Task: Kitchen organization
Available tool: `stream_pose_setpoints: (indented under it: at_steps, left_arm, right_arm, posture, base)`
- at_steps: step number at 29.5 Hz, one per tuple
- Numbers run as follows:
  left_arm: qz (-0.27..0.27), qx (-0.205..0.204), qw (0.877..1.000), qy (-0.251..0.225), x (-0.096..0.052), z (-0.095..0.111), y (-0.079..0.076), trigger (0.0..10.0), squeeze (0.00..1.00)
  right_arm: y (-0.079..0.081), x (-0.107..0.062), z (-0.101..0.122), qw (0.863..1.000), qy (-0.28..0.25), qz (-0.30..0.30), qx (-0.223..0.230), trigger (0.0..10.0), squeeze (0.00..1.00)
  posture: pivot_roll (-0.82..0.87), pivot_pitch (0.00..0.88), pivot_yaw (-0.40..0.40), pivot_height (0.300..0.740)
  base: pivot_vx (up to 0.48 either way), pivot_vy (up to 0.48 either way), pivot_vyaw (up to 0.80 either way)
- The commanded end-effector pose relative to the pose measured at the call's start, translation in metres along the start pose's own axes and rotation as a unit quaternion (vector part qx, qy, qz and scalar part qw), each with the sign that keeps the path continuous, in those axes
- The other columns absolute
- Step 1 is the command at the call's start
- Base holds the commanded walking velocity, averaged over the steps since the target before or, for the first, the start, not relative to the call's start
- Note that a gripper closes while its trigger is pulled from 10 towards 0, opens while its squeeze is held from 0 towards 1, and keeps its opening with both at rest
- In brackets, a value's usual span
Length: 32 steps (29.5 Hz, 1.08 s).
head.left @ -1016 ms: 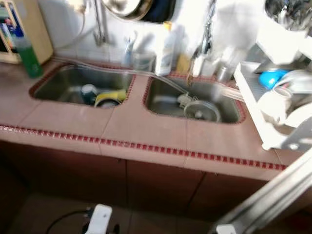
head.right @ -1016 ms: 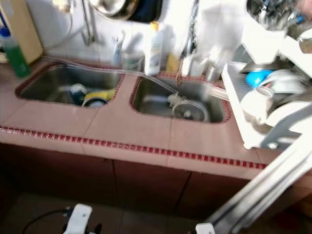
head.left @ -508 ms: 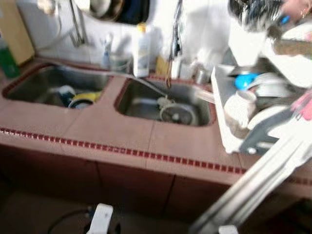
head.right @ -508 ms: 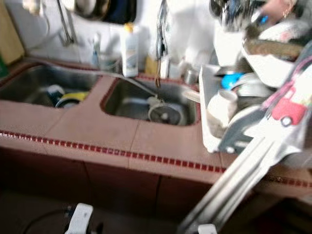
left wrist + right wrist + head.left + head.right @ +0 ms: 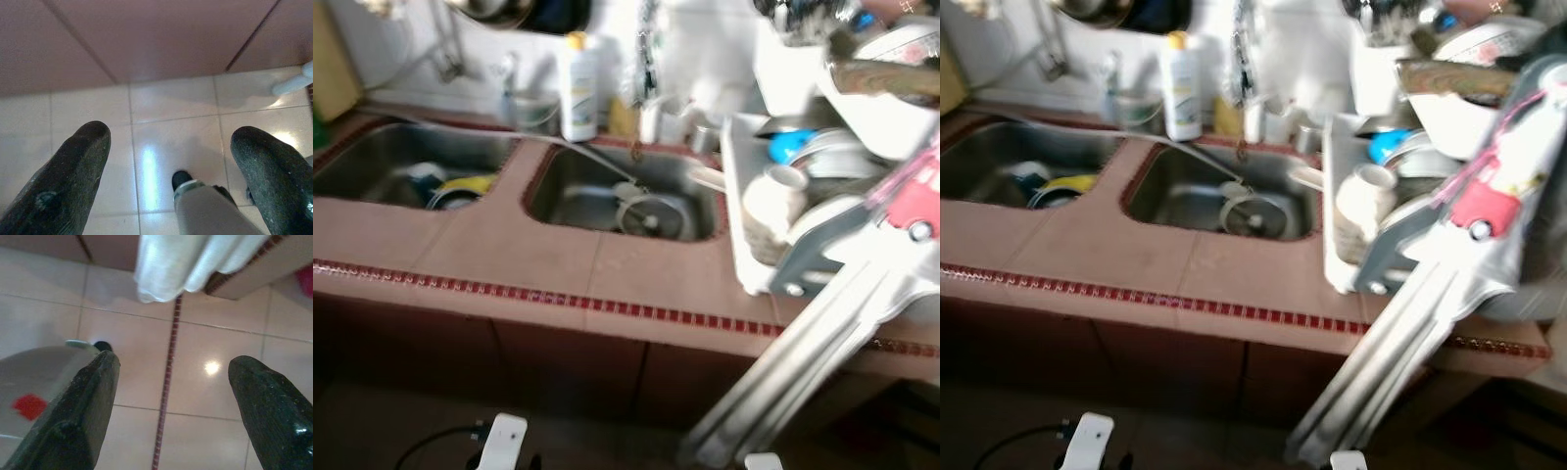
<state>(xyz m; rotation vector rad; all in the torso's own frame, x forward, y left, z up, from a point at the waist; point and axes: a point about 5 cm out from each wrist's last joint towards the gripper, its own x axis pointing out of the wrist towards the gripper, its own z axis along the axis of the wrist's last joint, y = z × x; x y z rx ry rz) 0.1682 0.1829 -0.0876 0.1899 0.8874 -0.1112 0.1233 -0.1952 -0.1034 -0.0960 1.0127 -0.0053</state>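
Terracotta-tiled counter [image 5: 489,245] carried two steel sinks [image 5: 617,191] and a crowded white dish rack [image 5: 754,220], dishes lying in both. Judging by that, the robot was approaching; next came closing in. Wrist views added pale floor tile between the spread fingers of the left gripper [image 5: 168,171] and right gripper [image 5: 168,404], both empty.

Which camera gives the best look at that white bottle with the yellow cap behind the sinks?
The left eye view: the white bottle stands upright on the counter ledge behind the right-hand sink, cap and label in sight. The right eye view shows the same bottle, a bit more blurred. Both wrist views look down at floor tiles instead.
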Motion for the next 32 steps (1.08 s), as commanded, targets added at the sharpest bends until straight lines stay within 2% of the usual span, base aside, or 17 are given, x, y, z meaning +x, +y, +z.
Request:
stream_pose_setpoints:
  at_steps: [1, 5, 16, 20, 21, 27, 32]
  left_arm:
    - [0.007, 0.003, 1.0, 0.009, -0.0012, -0.004, 0.0039, 10.0, 0.0]
    - [0.007, 0.004, 1.0, 0.009, -0.001, -0.0037, 0.0039, 10.0, 0.0]
    - [0.011, 0.009, 1.0, 0.012, -0.0013, -0.0049, 0.0048, 10.0, 0.0]
    - [0.002, 0.025, 1.0, 0.013, -0.0019, -0.0065, 0.0031, 10.0, 0.0]
    - [-0.01, 0.036, 0.999, 0.007, -0.0022, -0.0062, 0.0011, 10.0, 0.0]
    - [-0.028, 0.062, 0.998, -0.002, -0.0027, -0.0054, -0.0015, 10.0, 0.0]
    - [-0.028, 0.062, 0.998, -0.002, -0.0027, -0.0054, -0.0015, 10.0, 0.0]
  right_arm:
    - [0.0017, 0.0001, -0.0008, 1.0, 0.003, -0.002, 0.004, 10.0, 0.0]
    - [0.0015, 0.0002, 0.0003, 1.0, -0.001, -0.005, 0.003, 10.0, 0.0]
    - [0.0022, 0.0002, -0.0019, 1.0, 0.011, -0.006, -0.024, 10.0, 0.0]
    - [0.0053, 0.0002, -0.0023, 0.998, 0.013, 0.011, -0.064, 10.0, 0.0]
    - [0.0064, 0.0003, -0.0015, 0.996, 0.011, 0.019, -0.087, 10.0, 0.0]
    - [0.0076, 0.0008, 0.0007, 0.989, 0.009, 0.038, -0.14, 10.0, 0.0]
    - [0.0076, 0.0008, 0.0007, 0.989, 0.009, 0.038, -0.14, 10.0, 0.0]
  posture:
    - [-0.15, 0.0, -0.057, 0.74]
    - [-0.15, 0.0, -0.058, 0.74]
    - [-0.15, 0.0, -0.057, 0.74]
    - [-0.15, 0.0, -0.053, 0.74]
    - [-0.15, 0.0, -0.051, 0.74]
    - [-0.15, 0.0, -0.052, 0.74]
    - [-0.15, 0.0, -0.052, 0.74]
  base:
    - [0.0, 0.0, -0.68]
    - [0.0, 0.0, -0.65]
    - [0.0, 0.0, 0.0]
    - [0.0, 0.0, 0.0]
    - [0.0, 0.0, 0.0]
    - [0.0, 0.0, 0.0]
    - [0.0, 0.0, 0.0]
